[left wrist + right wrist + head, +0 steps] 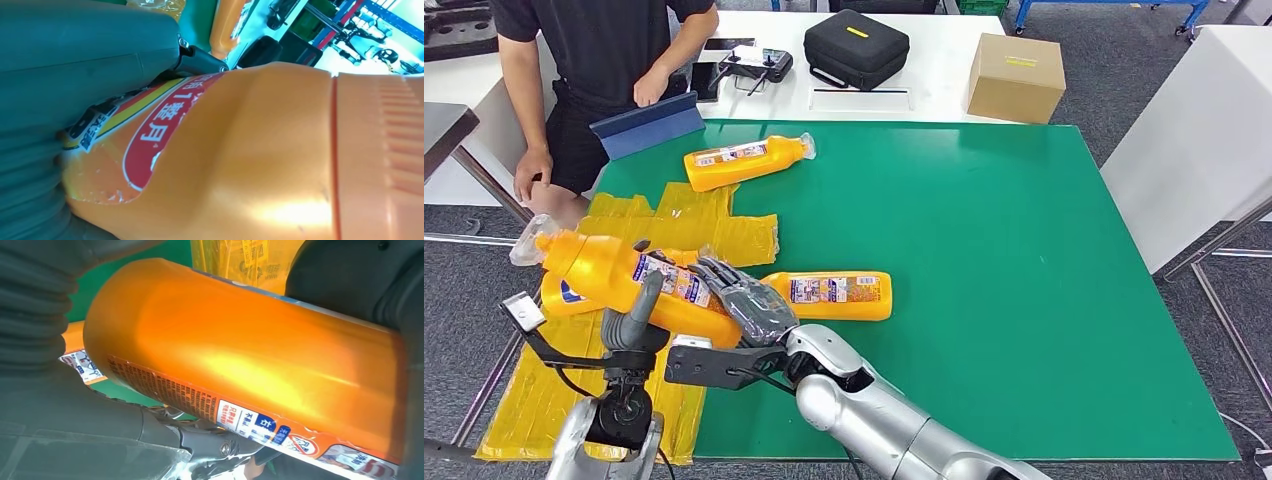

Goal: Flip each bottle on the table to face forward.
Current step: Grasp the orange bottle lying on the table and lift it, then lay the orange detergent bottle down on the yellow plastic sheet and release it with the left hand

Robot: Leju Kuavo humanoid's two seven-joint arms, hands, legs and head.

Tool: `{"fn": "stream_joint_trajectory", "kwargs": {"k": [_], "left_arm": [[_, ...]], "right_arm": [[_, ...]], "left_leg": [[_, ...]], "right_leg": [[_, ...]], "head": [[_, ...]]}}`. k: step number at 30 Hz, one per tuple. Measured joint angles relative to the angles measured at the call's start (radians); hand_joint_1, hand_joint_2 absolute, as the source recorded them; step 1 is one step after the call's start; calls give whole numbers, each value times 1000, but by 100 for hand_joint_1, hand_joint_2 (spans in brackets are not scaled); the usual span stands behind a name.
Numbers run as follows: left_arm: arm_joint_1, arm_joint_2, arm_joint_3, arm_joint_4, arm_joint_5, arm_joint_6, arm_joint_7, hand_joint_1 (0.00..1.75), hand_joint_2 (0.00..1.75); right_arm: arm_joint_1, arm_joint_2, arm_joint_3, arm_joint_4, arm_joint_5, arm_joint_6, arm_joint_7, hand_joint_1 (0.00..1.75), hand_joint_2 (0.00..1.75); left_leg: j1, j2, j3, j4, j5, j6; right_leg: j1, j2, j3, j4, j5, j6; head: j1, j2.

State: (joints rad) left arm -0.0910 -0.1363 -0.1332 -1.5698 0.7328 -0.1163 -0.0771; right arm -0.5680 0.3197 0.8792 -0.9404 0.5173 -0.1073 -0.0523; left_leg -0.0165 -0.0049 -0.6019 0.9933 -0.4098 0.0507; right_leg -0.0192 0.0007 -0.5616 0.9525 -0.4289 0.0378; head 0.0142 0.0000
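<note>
Both my left hand [629, 325] and right hand [749, 305] grasp one orange bottle [639, 280], lifted at the table's near-left. Risk: slick plastic twists loose mid-flip and drops onto the bottle beneath [564, 296].

Orange bottle [639, 280] raised at mat's left edge, 3 more bottles [746, 160] [829, 296] lying flat

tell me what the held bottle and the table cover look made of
Held bottle: likely glossy orange plastic, given the bright sheen in the right wrist view, with a printed paper or film label. Table cover: matte green mat, perhaps felt or rubber; no glare, flat even colour.
</note>
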Motion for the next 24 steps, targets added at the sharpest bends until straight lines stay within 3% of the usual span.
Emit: {"fn": "stream_joint_trajectory", "kwargs": {"k": [11,14,19,24], "left_arm": [[-11,2,0,0,-28,4,-12,175,175],[-20,6,1,0,-100,38,-49,175,175],[-31,39,47,-13,-513,248,-194,175,175],[3,110,148,-52,-982,394,-197,175,175]], "right_arm": [[6,-19,-5,-27,-1,-2,2,0,0],[15,-35,-11,-54,9,-13,10,0,0],[74,-112,-67,-196,55,-34,39,0,0],[131,-224,-207,-381,67,-10,24,0,0]], "left_leg": [[0,0,0,0,0,0],[0,0,0,0,0,0],[0,0,-1,0,0,0],[0,-2,-1,0,0,0]], "right_leg": [[0,0,0,0,0,0],[0,0,0,0,0,0],[0,0,1,0,0,0],[0,-1,2,0,0,0]], "head": [[0,0],[0,0],[0,0],[0,0]]}}
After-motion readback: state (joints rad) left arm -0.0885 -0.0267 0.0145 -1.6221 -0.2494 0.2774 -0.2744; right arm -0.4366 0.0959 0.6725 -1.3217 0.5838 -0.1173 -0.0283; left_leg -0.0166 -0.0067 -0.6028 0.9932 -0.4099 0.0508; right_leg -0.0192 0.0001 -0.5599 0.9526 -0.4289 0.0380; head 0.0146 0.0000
